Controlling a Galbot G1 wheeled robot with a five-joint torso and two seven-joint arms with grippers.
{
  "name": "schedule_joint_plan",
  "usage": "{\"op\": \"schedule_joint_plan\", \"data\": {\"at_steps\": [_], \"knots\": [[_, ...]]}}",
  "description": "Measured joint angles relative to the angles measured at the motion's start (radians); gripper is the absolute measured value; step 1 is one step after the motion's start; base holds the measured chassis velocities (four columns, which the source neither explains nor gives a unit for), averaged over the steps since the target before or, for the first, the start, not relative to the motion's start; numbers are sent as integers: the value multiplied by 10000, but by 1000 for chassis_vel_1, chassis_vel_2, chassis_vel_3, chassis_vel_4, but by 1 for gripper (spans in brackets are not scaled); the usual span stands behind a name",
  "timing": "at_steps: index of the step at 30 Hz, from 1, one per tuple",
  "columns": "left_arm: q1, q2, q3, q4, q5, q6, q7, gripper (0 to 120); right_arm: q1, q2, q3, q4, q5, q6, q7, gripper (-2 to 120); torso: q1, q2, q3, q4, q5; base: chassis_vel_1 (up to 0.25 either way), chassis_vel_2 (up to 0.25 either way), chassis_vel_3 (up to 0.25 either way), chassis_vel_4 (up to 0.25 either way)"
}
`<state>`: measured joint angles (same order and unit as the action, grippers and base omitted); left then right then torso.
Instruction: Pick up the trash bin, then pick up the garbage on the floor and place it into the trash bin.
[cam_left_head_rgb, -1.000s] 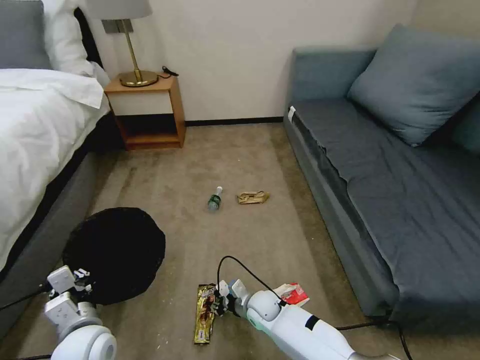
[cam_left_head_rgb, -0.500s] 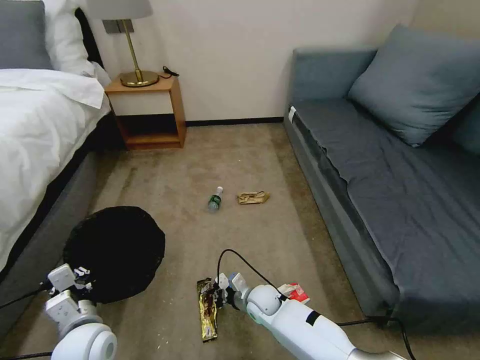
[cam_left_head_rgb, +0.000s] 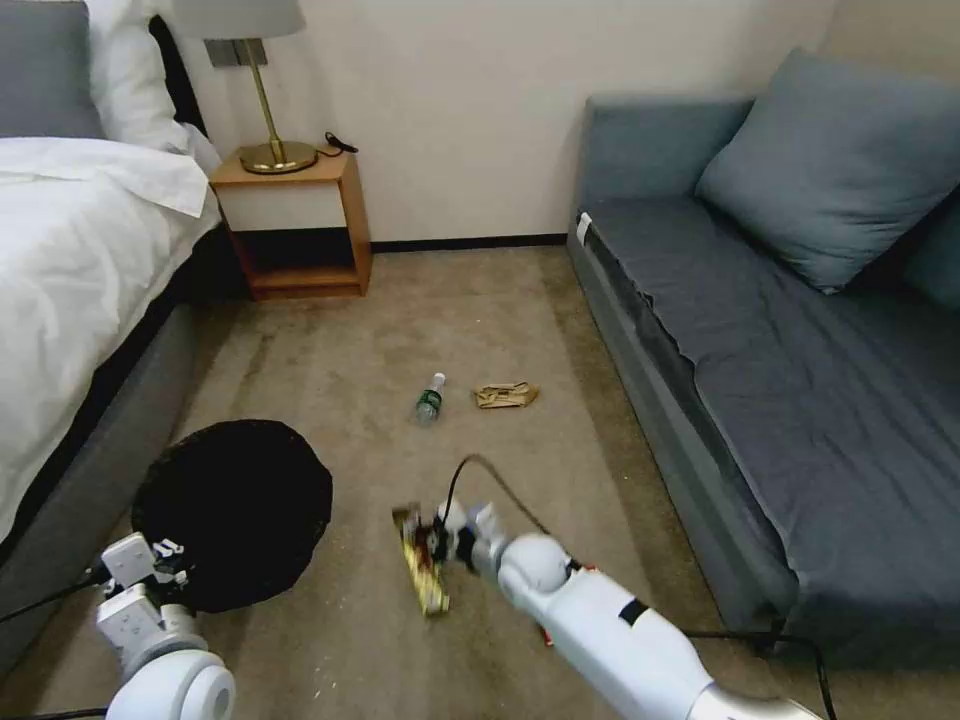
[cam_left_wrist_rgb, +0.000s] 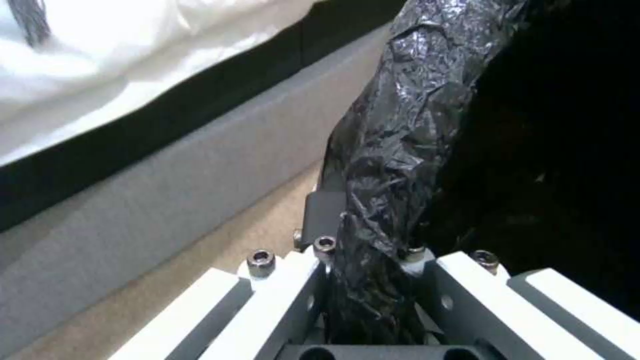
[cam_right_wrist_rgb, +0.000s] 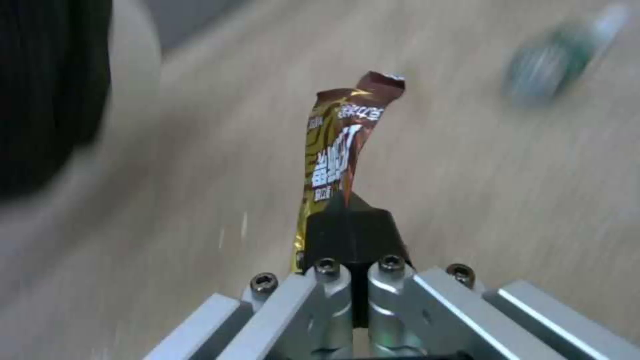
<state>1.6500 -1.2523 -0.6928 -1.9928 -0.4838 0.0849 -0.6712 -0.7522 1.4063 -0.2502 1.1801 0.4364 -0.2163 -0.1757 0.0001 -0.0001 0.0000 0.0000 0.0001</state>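
Observation:
The trash bin (cam_left_head_rgb: 235, 510), round with a black bag liner, is at the lower left beside the bed. My left gripper (cam_left_head_rgb: 165, 562) is shut on its near rim; the left wrist view shows the crinkled liner (cam_left_wrist_rgb: 390, 150) pinched between the fingers (cam_left_wrist_rgb: 325, 212). My right gripper (cam_left_head_rgb: 441, 540) is shut on the gold-brown snack wrapper (cam_left_head_rgb: 424, 566), a piece of the garbage, held off the carpet to the right of the bin. In the right wrist view the wrapper (cam_right_wrist_rgb: 339, 150) sticks out past the shut gripper (cam_right_wrist_rgb: 353, 227). A small bottle (cam_left_head_rgb: 430, 397) and a tan paper bag (cam_left_head_rgb: 506, 395) lie farther out on the floor.
A bed (cam_left_head_rgb: 70, 260) runs along the left, and a wooden nightstand (cam_left_head_rgb: 295, 225) with a lamp stands at the back. A blue-grey sofa (cam_left_head_rgb: 760, 340) lines the right side. Open carpet (cam_left_head_rgb: 380, 330) lies between them. My right arm covers the floor at the lower right.
My right gripper has risen and moved forward with the snack wrapper, which has left the carpet and now hangs tilted. The left gripper and the bin have barely shifted.

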Motion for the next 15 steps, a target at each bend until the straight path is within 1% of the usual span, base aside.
{"op": "schedule_joint_plan", "data": {"at_steps": [1, 2, 3, 5, 7, 8, 9, 12, 14, 15], "knots": [[-5, 2, 52, 24, -12, 0, 0, 1, 110, -38, 191, 301, 181, 120, 138, 0, 0, 0, 0, 0, 0, 0, 0, 0, 0], [-76, -15, 188, 60, -107, 88, -36, 1, 271, -187, 347, 1144, 783, 212, 474, 0, 0, 1, 0, -1, -1, 0, 0, 0, 0], [-125, -37, 224, 68, -166, 155, -74, 1, 298, -216, 349, 1403, 914, 217, 576, 0, 0, 1, 0, -1, -2, 0, 0, 0, 0], [-157, -49, 244, 73, -203, 201, -99, 1, 309, -221, 344, 1525, 969, 221, 614, 0, 0, 1, 0, -1, -2, 0, 0, 0, 0], [-248, -85, 285, 94, -281, 311, -155, 1, 329, -212, 280, 1918, 1148, 250, 724, 0, 0, 0, 0, -1, -1, 0, 0, 0, 0], [-391, -134, 323, 140, -343, 427, -227, 1, 327, -143, 176, 2345, 1384, 319, 823, 0, 0, 0, 0, 0, -2, 0, 0, 0, 0], [-391, -134, 323, 140, -343, 427, -227, 1, 327, -143, 176, 2345, 1384, 319, 823, 0, 0, 0, 0, 0, -2, 0, 0, 0, 0], [-702, -202, 379, 198, -512, 642, -343, 1, 247, 63, -84, 2896, 1818, 642, 843, 0, 0, 0, 0, 0, -2, 0, 0, 0, 0], [-784, -218, 389, 199, -591, 721, -375, 1, 219, 141, -140, 2978, 1910, 749, 835, 0, 0, 1, 0, -1, -2, 0, 0, 0, 0], [-871, -231, 406, 199, -671, 826, -402, 1, 181, 296, -226, 3101, 2046, 877, 781, 0, 0, 1, 0, -1, -2, 0, 0, 0, 0]]}}
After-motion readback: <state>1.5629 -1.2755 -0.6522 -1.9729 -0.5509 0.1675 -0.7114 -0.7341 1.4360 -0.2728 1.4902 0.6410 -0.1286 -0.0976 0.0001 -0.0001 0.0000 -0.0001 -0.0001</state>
